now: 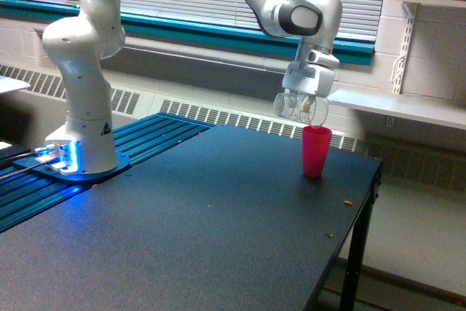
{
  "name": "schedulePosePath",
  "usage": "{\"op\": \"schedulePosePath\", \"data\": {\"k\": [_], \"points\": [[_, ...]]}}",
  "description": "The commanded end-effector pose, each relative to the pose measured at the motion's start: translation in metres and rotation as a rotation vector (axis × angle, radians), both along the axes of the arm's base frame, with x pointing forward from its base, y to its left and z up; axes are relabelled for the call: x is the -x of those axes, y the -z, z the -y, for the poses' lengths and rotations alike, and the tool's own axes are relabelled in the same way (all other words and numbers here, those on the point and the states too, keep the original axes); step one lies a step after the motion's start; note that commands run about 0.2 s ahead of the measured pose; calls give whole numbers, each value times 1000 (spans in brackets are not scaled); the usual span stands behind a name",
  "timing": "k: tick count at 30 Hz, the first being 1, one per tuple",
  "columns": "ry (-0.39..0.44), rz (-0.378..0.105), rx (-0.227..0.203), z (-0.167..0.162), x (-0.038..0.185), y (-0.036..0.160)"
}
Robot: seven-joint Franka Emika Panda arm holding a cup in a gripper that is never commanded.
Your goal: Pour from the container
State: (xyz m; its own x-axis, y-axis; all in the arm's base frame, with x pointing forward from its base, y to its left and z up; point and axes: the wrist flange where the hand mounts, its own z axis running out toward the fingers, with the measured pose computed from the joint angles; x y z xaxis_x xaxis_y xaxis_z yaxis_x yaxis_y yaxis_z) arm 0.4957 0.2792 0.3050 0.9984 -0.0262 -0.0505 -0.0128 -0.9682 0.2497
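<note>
The container (301, 107) is a clear plastic cup held tipped on its side just above the rim of the pink cup (315, 151), its mouth toward the exterior view's right. A few brown bits show through its wall near the mouth. My gripper (303, 101) is shut on the container. The pink cup stands upright on the dark table (204, 231) near the far right corner.
The arm's white base (81, 143) stands on a blue ribbed plate (145, 140) at the exterior view's left. A few brown crumbs (348, 202) lie near the table's right edge. A radiator and a window with blinds run behind the table.
</note>
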Motion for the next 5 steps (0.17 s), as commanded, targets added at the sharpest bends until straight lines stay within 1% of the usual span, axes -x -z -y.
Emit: {"op": "schedulePosePath", "data": {"k": [1,5], "points": [[2,40,-1,-1,-1,-12],[3,45,4,0,-1,-13]]}}
